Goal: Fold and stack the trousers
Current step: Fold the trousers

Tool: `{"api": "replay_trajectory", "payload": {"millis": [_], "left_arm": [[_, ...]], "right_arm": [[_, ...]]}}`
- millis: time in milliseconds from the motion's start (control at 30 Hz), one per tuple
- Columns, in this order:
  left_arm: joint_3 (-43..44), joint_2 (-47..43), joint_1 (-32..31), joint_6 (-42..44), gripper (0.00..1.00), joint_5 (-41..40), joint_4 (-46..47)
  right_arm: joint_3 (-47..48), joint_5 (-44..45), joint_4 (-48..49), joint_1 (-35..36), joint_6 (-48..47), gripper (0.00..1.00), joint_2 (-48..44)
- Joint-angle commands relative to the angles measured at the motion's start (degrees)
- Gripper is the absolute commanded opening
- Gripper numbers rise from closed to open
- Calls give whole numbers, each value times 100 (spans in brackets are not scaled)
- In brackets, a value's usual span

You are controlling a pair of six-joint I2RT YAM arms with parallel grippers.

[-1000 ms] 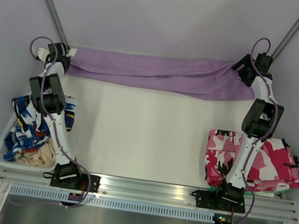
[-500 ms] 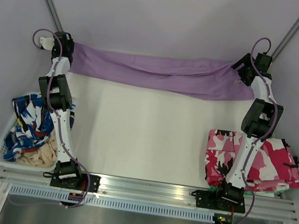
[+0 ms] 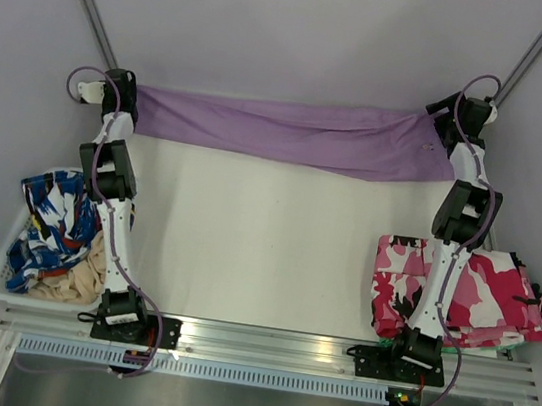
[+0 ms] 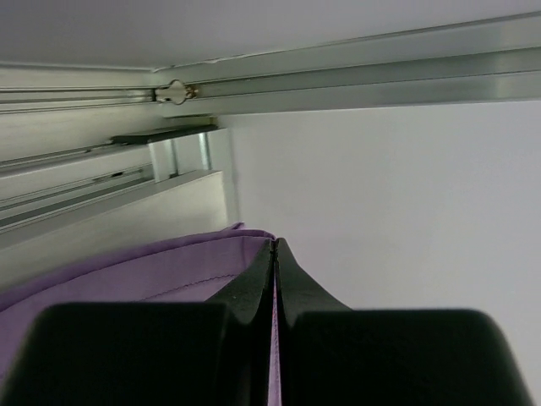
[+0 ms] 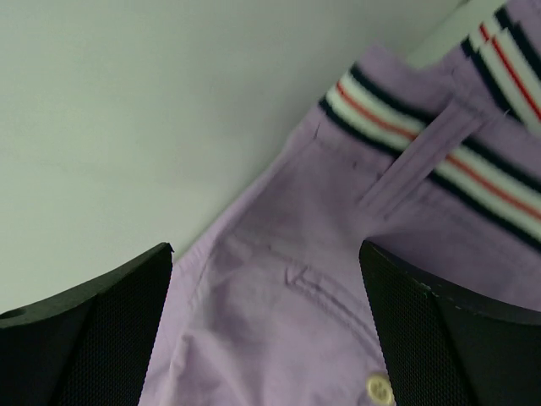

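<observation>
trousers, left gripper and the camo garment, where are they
trousers (image 3: pixel 291 133): top view, mid-length of the legs.
left gripper (image 4: pixel 275 247): left wrist view, between the tips, shut on the trousers.
camo garment (image 3: pixel 500 296): top view, middle of the folded top layer.

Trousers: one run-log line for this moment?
trousers: stretched along far edge of table | left fingers: shut on cloth | right fingers: open over waistband
</observation>
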Motion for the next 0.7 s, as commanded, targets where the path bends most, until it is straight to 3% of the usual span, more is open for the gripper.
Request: {"api": "replay_trajectory", "payload": {"millis": [0,267,533,567,600,667], "left_arm": [[619,272,6,-222,2,-245,503],[664,615,-126,94,2,-237,1663],[655,660,-188,-29,4,-149,1691],[638,625,-188,-21,7,-88,1647],[594,528,-188,58,19,-43,1629],[515,370,-179,260,32,175,1586]], "right_arm": [[889,176,610,-118,539,98,520],[900,343,1594,-118,687,97,881],[1033,282,1218,-48,504,97,882],[1015,290,1156,-39,364,97,760],[998,290,1086,-39,267,97,689],[980,264,813,-21,-66,98,418]]}}
